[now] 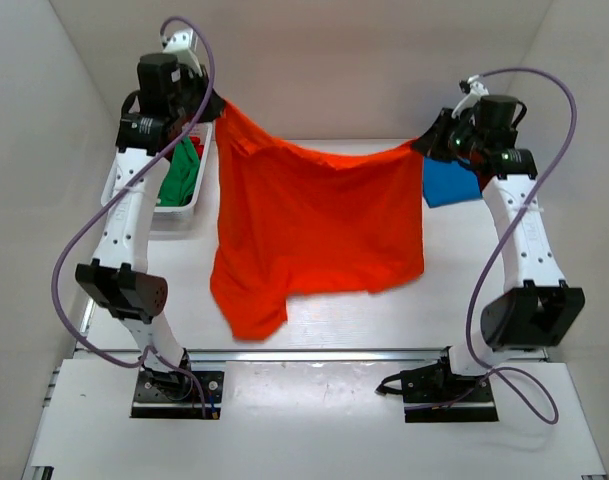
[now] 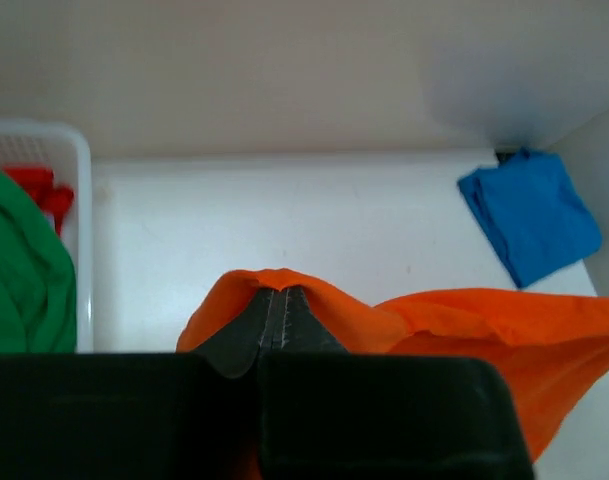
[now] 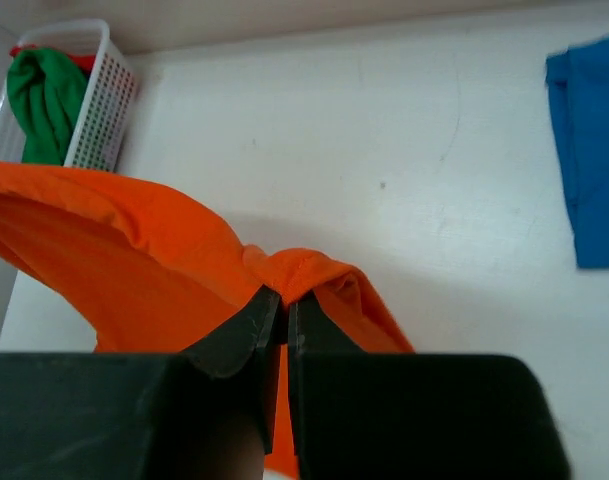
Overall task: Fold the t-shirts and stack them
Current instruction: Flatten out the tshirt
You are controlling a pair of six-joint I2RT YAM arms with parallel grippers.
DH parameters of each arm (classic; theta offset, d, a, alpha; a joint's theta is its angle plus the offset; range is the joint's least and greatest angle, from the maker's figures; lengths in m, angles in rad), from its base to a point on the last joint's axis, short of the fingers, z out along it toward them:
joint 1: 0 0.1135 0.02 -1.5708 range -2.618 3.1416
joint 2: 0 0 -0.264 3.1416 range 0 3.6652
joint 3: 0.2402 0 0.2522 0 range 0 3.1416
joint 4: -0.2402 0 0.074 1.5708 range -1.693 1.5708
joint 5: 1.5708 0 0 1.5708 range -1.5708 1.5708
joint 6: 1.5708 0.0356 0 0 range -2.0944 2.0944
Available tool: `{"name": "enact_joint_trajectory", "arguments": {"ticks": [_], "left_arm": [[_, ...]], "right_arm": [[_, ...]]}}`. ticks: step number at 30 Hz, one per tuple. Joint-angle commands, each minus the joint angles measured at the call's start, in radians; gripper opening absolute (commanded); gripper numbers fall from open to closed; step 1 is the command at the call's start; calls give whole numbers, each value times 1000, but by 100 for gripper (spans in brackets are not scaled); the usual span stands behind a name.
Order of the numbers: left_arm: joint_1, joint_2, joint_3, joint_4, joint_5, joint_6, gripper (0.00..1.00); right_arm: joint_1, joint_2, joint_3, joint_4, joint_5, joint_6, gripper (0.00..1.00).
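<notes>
A bright orange t-shirt (image 1: 319,225) hangs spread in the air between my two grippers, its lower edge draping toward the table. My left gripper (image 1: 216,103) is shut on its upper left corner; in the left wrist view the cloth (image 2: 314,305) folds over the closed fingertips (image 2: 280,292). My right gripper (image 1: 421,147) is shut on its upper right corner; in the right wrist view the cloth (image 3: 134,240) bunches at the fingertips (image 3: 284,295). A folded blue t-shirt (image 1: 449,183) lies on the table at the right, also seen in both wrist views (image 2: 532,213) (image 3: 589,150).
A white lattice basket (image 1: 154,195) stands at the far left and holds a green shirt (image 1: 184,170) and a red one (image 2: 39,190). The basket also shows in the right wrist view (image 3: 99,110). White walls enclose the table.
</notes>
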State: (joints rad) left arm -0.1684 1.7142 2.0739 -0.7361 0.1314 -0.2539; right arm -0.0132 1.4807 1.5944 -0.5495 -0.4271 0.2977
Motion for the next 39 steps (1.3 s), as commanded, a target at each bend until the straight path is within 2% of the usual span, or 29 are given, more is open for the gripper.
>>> {"name": "enact_joint_trajectory", "arguments": {"ticks": [1,3,6,8,11,14,16,17,20,23,26,32,36,39], "left_arm": [[26,-16,226,51,17,1,0],[46,-71,233,90,45,-57,0],[30,-158,214,101,19,-54,0],[30,-218,157,93,11,-54,0],[1,-333,-19,86,7,-35,0],[-58,-442,-265,76,8,-18,0],[-95,-555,-506,89,2,-42,0],[-108,-586,-570,113,19,-53,0],[-114,-735,-938,152,71,-108,0],[-134,-875,-1173,147,103,-165,0],[-146,-939,-1338,147,155,-249,0],[-189,-1022,-1491,116,191,-330,0],[-194,-1045,-1500,69,188,-309,0],[-163,-1047,-1505,47,185,-288,0]], "right_arm": [[7,44,235,37,25,-58,1],[7,64,313,-15,44,-75,0],[-2,93,410,-69,37,-88,0],[-24,73,401,-89,21,-91,0],[-54,15,268,-53,-36,-71,0],[-67,-64,13,-12,-47,-65,0],[-90,-114,-133,12,-64,-58,0],[-106,-146,-231,19,-71,-55,0],[-129,-203,-434,45,-117,-60,0],[-114,-218,-560,20,-114,-77,1],[-71,-230,-658,-16,-85,-69,0],[-14,-327,-819,-127,28,27,1],[-53,-445,-934,-162,13,57,0],[-44,-461,-976,-203,33,35,0]]}}
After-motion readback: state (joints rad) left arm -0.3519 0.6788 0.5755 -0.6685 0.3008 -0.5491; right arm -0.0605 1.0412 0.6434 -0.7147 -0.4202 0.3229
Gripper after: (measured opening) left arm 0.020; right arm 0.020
